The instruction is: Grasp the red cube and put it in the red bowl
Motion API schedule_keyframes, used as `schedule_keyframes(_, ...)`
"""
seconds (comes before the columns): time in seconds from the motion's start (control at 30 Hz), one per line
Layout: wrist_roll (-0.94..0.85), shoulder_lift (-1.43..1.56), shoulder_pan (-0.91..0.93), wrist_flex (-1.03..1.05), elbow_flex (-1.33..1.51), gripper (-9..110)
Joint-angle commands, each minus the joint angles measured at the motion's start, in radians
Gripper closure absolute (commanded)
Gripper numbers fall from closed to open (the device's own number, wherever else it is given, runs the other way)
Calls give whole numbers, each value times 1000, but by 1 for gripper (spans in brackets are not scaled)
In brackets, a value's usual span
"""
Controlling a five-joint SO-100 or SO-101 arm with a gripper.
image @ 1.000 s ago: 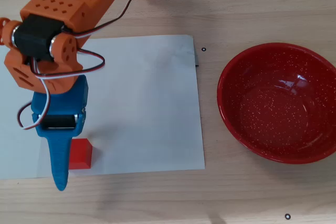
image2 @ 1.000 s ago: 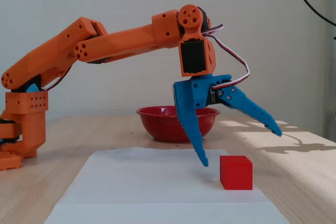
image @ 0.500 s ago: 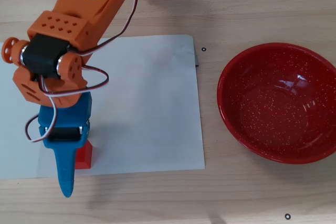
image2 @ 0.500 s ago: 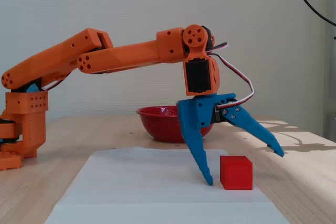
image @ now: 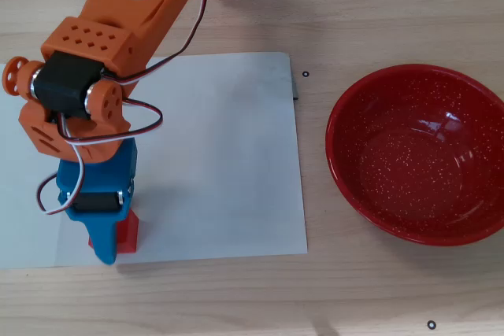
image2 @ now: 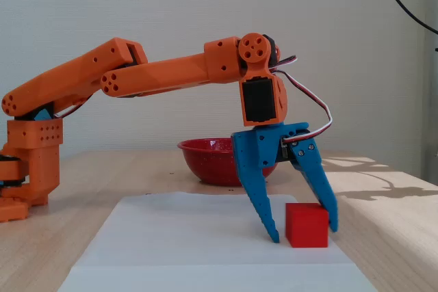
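On white paper — small matte red cube

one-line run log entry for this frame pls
phase: grasp | gripper: closing around red cube, fingers either side | cube: on white paper, not lifted | red bowl: empty

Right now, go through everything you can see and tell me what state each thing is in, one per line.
gripper: lowered around the cube, fingers closed to its two sides
red cube: resting on the paper, between the fingers, not lifted
red bowl: upright on the table, empty
white paper: lying flat on the table, under the cube
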Motion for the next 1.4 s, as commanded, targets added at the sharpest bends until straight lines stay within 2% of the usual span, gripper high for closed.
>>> schedule_keyframes(0.0, 5, 77, 25, 0, -133, 85)
schedule_keyframes(0.13, 5, 95, 28, 15, -140, 101)
schedule_keyframes(0.4, -43, 201, 25, 80, -104, 101)
schedule_keyframes(0.93, -146, 698, 61, 179, 253, 101)
schedule_keyframes(1.37, -245, 1089, 273, 187, 578, 101)
